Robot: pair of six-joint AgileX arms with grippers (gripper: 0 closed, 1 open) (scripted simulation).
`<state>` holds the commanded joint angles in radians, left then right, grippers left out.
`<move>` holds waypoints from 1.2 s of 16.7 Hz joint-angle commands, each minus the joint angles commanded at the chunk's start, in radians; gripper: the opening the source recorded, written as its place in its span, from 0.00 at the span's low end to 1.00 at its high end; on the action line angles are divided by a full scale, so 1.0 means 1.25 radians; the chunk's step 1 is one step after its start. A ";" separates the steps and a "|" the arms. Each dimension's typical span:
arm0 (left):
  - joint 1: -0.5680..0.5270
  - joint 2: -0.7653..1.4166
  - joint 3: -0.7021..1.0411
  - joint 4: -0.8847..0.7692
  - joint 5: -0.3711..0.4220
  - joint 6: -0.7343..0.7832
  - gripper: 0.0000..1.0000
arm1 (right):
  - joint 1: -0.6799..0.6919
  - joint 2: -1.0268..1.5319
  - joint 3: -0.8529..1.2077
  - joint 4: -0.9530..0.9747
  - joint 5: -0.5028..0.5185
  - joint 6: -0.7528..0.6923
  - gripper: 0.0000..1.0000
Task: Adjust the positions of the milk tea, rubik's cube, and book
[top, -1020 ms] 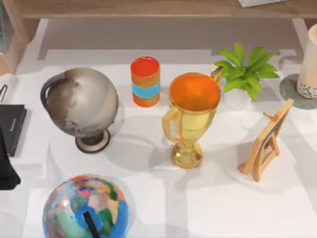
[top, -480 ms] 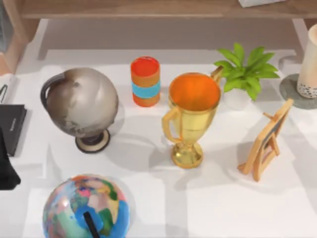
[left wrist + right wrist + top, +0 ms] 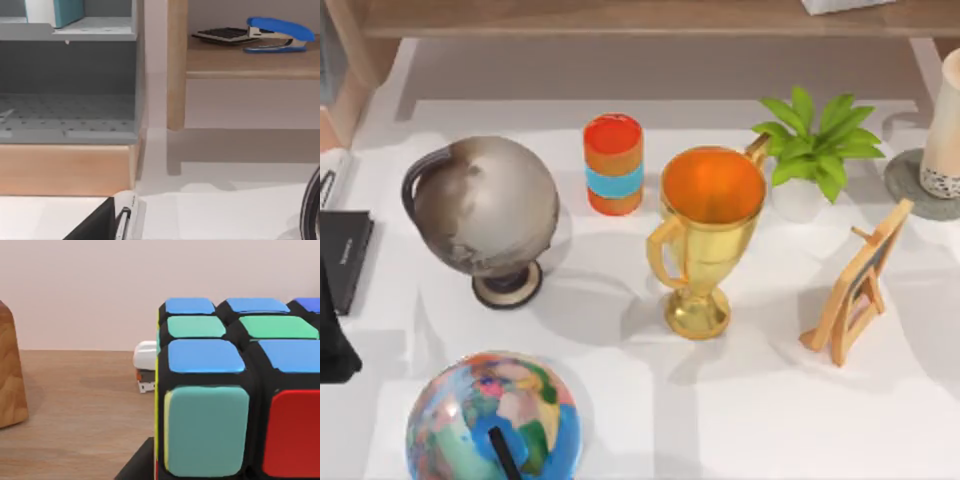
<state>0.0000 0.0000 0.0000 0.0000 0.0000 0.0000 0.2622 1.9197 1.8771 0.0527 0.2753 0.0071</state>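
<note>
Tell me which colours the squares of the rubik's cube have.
Blue, green, teal and red squares on a black grid; the rubik's cube shows best in the right wrist view.

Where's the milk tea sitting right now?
In the top view the milk tea stands at the table's far right edge on a round grey coaster, just right of the potted plant and behind the wooden photo frame.

The top view looks steeply down on the white table (image 3: 770, 400), its far edge meeting a wooden shelf board (image 3: 620, 18); the left wrist view faces level and low toward a grey perforated cabinet (image 3: 67, 107) and a wooden shelf post (image 3: 176, 65), sharing the pen-like item by the cabinet with the top view; the right wrist view sits very close to the multicoloured black-gridded rubik's cube (image 3: 235, 405) on a wooden surface (image 3: 80, 405).
</note>
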 joint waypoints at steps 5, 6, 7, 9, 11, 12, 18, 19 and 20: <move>0.000 0.000 0.000 0.000 0.000 0.000 1.00 | 0.003 0.016 0.019 -0.015 0.016 0.006 0.00; 0.000 0.000 0.000 0.000 0.000 0.000 1.00 | 0.003 0.016 0.019 -0.015 0.016 0.006 0.00; 0.000 0.000 0.000 0.000 0.000 0.000 1.00 | 0.003 0.016 0.019 -0.015 0.016 0.006 0.08; 0.000 0.000 0.000 0.000 0.000 0.000 1.00 | 0.003 0.016 0.019 -0.015 0.016 0.006 0.23; 0.000 0.000 0.000 0.000 0.000 0.000 1.00 | 0.003 0.016 0.019 -0.015 0.016 0.006 0.38; 0.000 0.000 0.000 0.000 0.000 0.000 1.00 | 0.003 0.016 0.019 -0.015 0.016 0.006 0.45; 0.000 0.000 0.000 0.000 0.000 0.000 1.00 | 0.003 0.016 0.019 -0.015 0.016 0.006 0.90; 0.000 0.000 0.000 0.000 0.000 0.000 1.00 | 0.003 0.016 0.019 -0.015 0.016 0.006 0.98; 0.000 0.000 0.000 0.000 0.000 0.000 1.00 | 0.003 0.016 0.019 -0.015 0.016 0.006 1.00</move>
<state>0.0000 0.0000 0.0000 0.0000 0.0000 0.0000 0.2661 1.9398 1.9014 0.0345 0.2953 0.0149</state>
